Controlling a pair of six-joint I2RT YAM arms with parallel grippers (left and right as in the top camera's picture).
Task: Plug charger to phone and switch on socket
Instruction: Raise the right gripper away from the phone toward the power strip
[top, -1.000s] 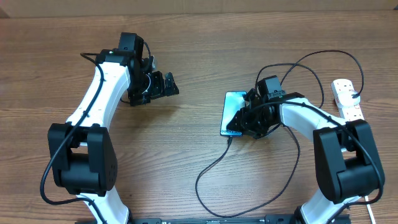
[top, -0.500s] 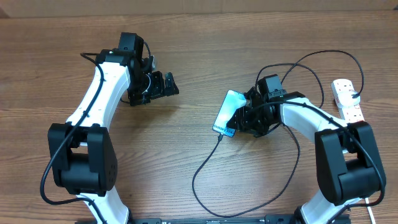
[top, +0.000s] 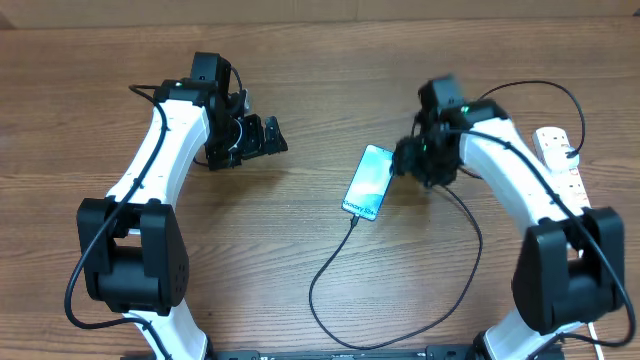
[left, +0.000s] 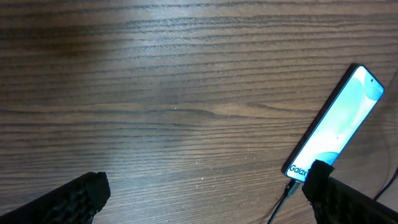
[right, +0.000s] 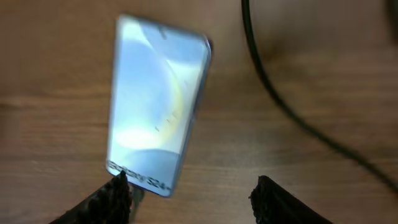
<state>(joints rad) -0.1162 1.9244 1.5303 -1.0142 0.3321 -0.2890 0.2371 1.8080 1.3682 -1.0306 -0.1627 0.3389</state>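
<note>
The phone (top: 367, 181) lies tilted on the table with its blue-and-white screen up. It also shows in the left wrist view (left: 336, 127) and the right wrist view (right: 158, 102). The charger cable (top: 330, 270) loops over the table and its black tip sits in the phone's lower end (top: 354, 222). My right gripper (top: 412, 160) is open and empty, just right of the phone's top. My left gripper (top: 270, 137) is open and empty, far to the left of the phone. The socket (top: 558, 158), a white power strip, lies at the right edge.
The black cable runs from the socket's plug in loops behind my right arm (top: 500, 100). A stretch of it crosses the right wrist view (right: 280, 106). Bare wooden table (top: 300, 60) lies between the arms.
The phone has turned from straight to tilted, its lower end swung left. My right gripper has let go of it and moved up and back. The left arm has not moved.
</note>
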